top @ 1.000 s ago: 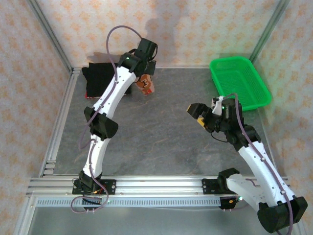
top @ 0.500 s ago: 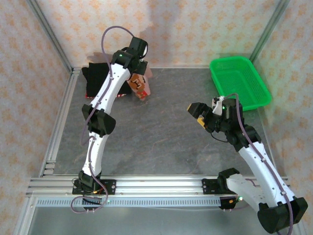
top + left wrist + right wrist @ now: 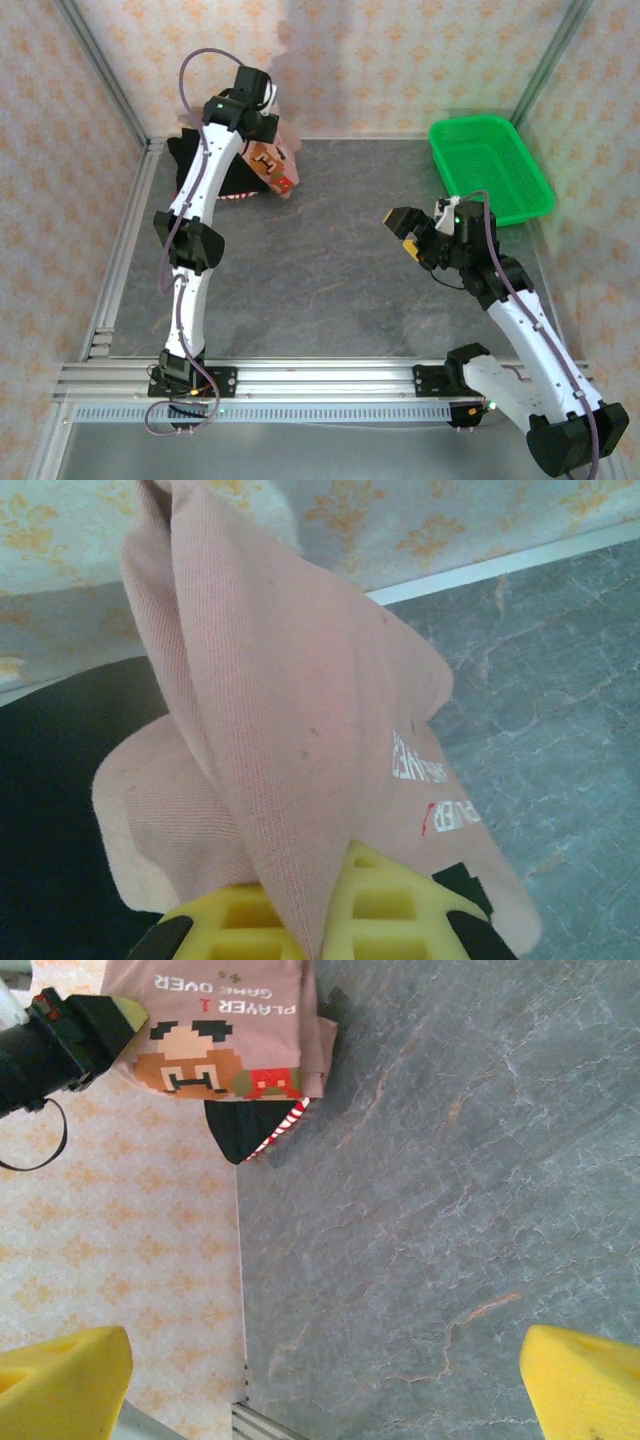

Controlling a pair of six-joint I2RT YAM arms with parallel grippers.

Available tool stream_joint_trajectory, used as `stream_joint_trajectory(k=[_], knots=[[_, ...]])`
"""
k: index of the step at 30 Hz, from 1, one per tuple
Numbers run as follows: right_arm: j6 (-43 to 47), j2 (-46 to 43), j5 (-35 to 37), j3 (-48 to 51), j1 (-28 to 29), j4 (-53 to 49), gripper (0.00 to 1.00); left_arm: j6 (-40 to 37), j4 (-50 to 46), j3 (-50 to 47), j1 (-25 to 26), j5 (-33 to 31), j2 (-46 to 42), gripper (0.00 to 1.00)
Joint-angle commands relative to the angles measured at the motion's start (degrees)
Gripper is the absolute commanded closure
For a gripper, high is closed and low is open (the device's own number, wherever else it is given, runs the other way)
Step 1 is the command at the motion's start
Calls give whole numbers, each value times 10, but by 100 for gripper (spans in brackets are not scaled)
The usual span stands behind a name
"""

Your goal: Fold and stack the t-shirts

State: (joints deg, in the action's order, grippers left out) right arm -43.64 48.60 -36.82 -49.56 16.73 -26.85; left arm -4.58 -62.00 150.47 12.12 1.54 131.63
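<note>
Grey table [image 3: 350, 270]: black shirt [image 3: 183, 160], green basket [image 3: 468, 122]

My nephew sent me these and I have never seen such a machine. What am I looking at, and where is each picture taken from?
Two robot arms stand on a grey table. One picture comes from a camera above and behind them; the other two from cameras on their wrists. The left gripper is shut on a pink shirt, which hangs by a black shirt in the far left corner. The right gripper is open and holds nothing. A green basket sits far right.
</note>
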Motion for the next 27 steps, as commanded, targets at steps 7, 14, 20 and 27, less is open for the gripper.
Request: stream_joint_trajectory(k=[7,14,20,27], knots=[[-21,16,18,8,4,42,1,2,39,36,-44,43,-24,100],[-22,34,22,-2,4,36,1,6,41,24,-91,76,-15,100],[-26,52,26,-12,5,33,1,14,47,-6,-135,108,10,100],[-31,92,30,-29,10,39,1,55,65,-16,-187,139,71,100]])
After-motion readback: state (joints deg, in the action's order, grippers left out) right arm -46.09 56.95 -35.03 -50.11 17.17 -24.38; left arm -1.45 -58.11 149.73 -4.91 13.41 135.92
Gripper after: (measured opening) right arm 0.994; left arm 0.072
